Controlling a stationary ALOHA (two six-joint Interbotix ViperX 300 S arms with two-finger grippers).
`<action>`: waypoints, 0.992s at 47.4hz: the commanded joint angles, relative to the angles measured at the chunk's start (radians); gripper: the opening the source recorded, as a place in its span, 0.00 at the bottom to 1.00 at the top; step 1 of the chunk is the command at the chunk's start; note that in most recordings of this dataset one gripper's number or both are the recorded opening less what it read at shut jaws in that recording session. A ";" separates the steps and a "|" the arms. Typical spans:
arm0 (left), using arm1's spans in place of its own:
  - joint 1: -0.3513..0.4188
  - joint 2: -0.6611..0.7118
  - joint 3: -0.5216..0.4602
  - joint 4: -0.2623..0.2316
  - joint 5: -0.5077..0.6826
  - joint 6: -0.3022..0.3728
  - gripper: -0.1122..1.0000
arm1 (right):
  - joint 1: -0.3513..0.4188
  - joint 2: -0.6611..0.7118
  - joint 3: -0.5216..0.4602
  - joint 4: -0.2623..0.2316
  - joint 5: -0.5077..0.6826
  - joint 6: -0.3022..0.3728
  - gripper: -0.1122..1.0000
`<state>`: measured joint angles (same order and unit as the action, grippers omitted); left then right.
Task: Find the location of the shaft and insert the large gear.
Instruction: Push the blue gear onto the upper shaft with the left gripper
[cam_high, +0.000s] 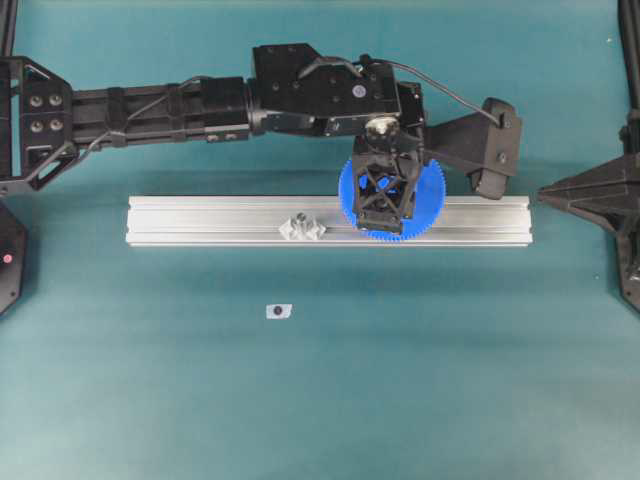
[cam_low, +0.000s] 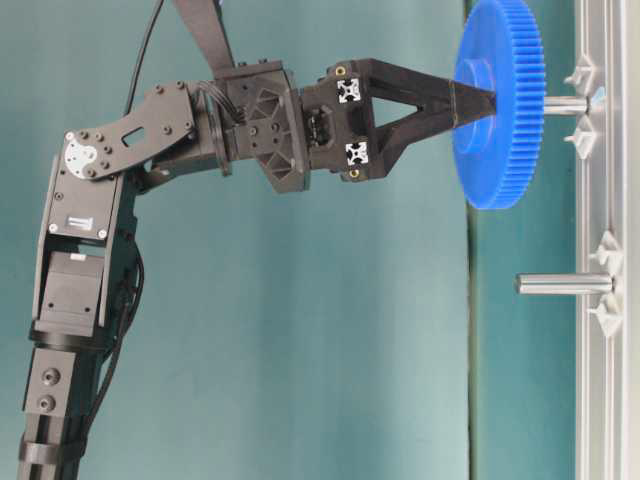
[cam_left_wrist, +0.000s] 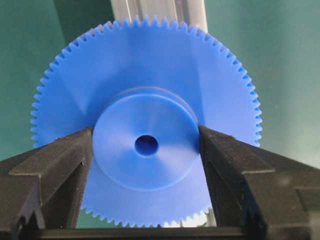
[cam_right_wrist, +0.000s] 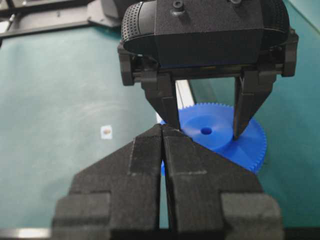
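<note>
We see the left hand (cam_left_wrist: 146, 150) clamping the gear (cam_left_wrist: 145, 90) by its hub, bore lined up on the shaft (cam_low: 566, 104), whose axis runs toward 3 o'clock in the table-level view; the right hand (cam_right_wrist: 163, 131) rests closed, empty.

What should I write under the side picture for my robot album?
The left gripper holds the large gear by its hub, on the shaft sticking out of the silver rail.
</note>
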<state>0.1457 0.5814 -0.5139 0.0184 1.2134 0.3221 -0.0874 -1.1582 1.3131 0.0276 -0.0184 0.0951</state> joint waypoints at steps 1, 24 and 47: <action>0.034 -0.029 -0.023 0.005 -0.003 0.003 0.73 | -0.002 0.006 -0.011 -0.002 -0.005 0.009 0.09; 0.028 -0.031 -0.029 0.005 -0.006 0.002 0.73 | -0.002 0.006 -0.011 0.000 -0.005 0.011 0.09; 0.026 -0.032 -0.037 0.005 0.006 -0.006 0.85 | -0.002 0.006 -0.011 0.000 -0.006 0.011 0.09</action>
<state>0.1519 0.5814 -0.5185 0.0184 1.2226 0.3145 -0.0874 -1.1582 1.3131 0.0276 -0.0184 0.0966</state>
